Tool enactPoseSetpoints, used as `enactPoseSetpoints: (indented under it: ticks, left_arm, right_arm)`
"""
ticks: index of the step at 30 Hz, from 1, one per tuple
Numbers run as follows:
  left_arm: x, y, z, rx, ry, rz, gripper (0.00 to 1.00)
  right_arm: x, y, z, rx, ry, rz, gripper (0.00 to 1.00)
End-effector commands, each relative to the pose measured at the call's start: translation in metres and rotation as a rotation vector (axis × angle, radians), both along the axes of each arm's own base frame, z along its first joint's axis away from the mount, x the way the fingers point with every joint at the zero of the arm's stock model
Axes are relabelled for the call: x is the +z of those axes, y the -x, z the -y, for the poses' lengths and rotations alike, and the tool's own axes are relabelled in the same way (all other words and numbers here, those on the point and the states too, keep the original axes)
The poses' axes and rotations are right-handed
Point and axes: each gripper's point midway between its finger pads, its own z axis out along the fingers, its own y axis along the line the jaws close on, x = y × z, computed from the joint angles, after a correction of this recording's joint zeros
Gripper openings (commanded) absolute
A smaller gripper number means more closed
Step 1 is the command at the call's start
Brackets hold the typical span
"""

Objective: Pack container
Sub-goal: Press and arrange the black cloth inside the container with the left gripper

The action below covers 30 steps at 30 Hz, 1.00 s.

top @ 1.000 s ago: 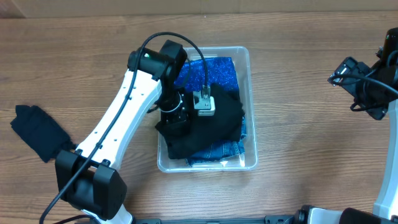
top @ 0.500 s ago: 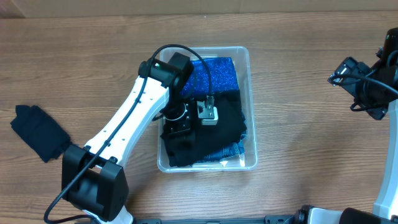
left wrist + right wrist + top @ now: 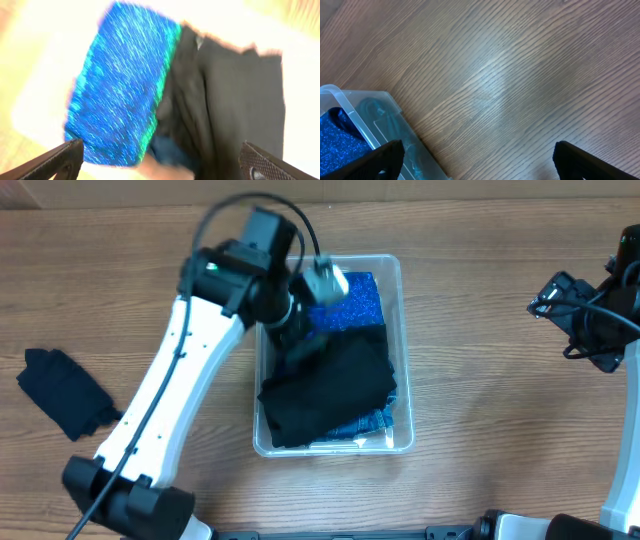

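Note:
The container (image 3: 403,360) is a clear plastic bin in the middle of the table. A black folded garment (image 3: 330,385) lies in it on top of a glittery blue garment (image 3: 355,300). My left gripper (image 3: 303,338) hovers above the bin's far left part, blurred by motion. In the left wrist view my left gripper (image 3: 162,165) is open wide, with the blue garment (image 3: 125,85) and the black garment (image 3: 235,100) below it and nothing between its fingers. My right gripper (image 3: 585,320) hangs open over bare table at the right edge.
A dark folded garment (image 3: 60,390) lies on the wooden table at the far left. The right wrist view shows my right gripper (image 3: 480,165) over bare wood, with the container's corner (image 3: 350,115) at lower left.
My left gripper has opened, let go of the black garment in the bin, and risen toward the bin's far side. The right arm has stayed still.

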Motion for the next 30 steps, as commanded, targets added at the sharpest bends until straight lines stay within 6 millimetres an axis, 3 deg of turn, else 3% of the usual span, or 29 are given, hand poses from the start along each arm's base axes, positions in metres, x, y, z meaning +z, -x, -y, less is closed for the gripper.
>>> enactPoseSetpoints:
  ticks: [1,6,8,9,10,12,14,17,23,27,30]
  left_arm:
    - [0.022,0.011,0.026,0.037,0.152,-0.05,1.0]
    - [-0.004,0.009,0.04,0.084,0.144,-0.155,0.96]
    - [-0.019,0.005,0.042,0.142,0.14,-0.218,0.72]
    - [-0.03,0.002,0.043,0.177,0.135,-0.257,0.55]
    - [-0.039,0.0,0.044,0.205,0.131,-0.286,0.29]
    - [-0.054,-0.004,0.046,0.249,0.121,-0.333,0.17]
    - [-0.077,-0.012,0.052,0.269,0.103,-0.37,0.13]
    - [-0.094,-0.016,0.058,0.272,0.092,-0.391,0.07]
    - [-0.14,-0.001,0.073,0.251,-0.025,-0.462,0.04]
    - [-0.172,0.048,0.101,0.039,-0.093,-0.585,0.04]
    - [-0.181,0.077,0.103,-0.088,-0.171,-0.629,0.04]
  right_arm:
    - [0.002,-0.001,0.0,0.004,0.001,0.012,1.0]
    - [0.002,-0.001,0.0,0.005,0.001,0.013,1.0]
    - [0.002,-0.001,0.0,0.005,0.001,0.013,1.0]
    - [0.002,-0.001,0.0,0.005,0.001,0.013,1.0]
    - [0.002,-0.001,0.0,0.005,0.001,0.013,1.0]
    - [0.002,-0.001,0.0,0.005,0.001,0.013,1.0]
    - [0.002,-0.001,0.0,0.004,0.0,0.012,1.0]
    - [0.002,-0.001,0.0,0.004,0.001,0.012,1.0]
    - [0.002,-0.001,0.0,0.004,0.0,0.012,1.0]
    - [0.002,0.0,0.0,0.005,-0.001,0.005,1.0]
    - [0.002,0.0,0.0,0.005,-0.001,0.005,1.0]
